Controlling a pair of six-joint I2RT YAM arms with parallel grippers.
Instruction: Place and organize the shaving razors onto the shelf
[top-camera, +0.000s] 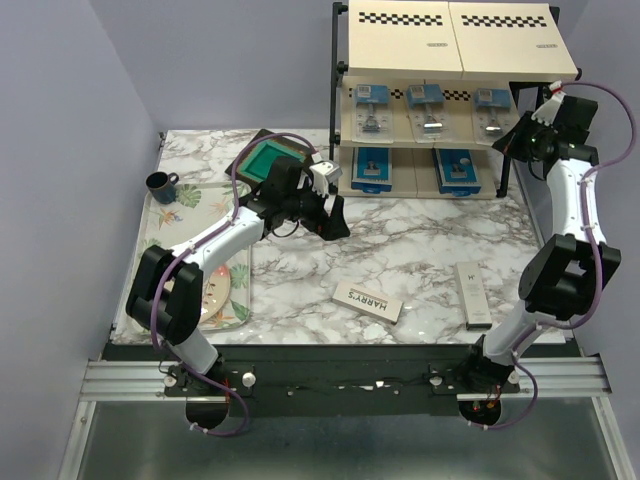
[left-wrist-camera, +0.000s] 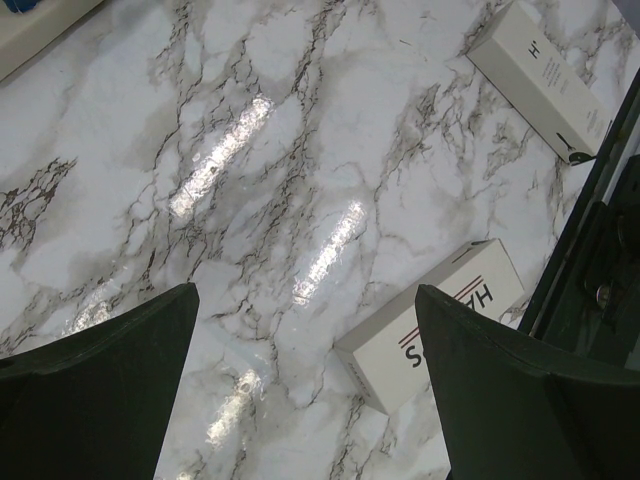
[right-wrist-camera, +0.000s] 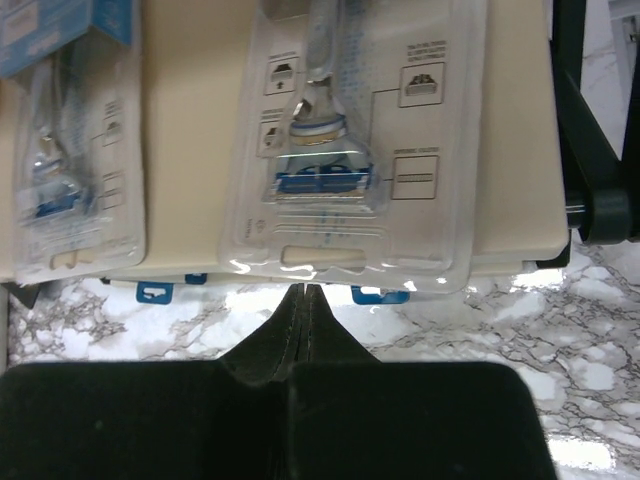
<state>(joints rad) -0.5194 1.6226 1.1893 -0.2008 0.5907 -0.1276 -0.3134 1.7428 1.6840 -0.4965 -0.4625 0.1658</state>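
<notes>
The shelf (top-camera: 500, 60) stands at the back right. Three clear blister packs (top-camera: 428, 106) lie on its middle board and two dark-blue boxes (top-camera: 372, 170) on its bottom board. Two white HARRY'S boxes lie on the marble, one in the middle (top-camera: 368, 301) and one to the right (top-camera: 471, 294). My left gripper (top-camera: 335, 215) is open and empty above the table; its view shows the near box (left-wrist-camera: 430, 325) beside my right finger and the other box (left-wrist-camera: 540, 75) farther off. My right gripper (right-wrist-camera: 303, 292) is shut, its tips just at the front edge of the rightmost blister pack (right-wrist-camera: 350, 150).
A floral tray (top-camera: 245, 290) at the left holds a dark mug (top-camera: 162, 185) and a plate (top-camera: 215, 290). A dark square frame with a green centre (top-camera: 268, 160) lies behind my left arm. The shelf's black post (right-wrist-camera: 590, 150) is right of my right gripper.
</notes>
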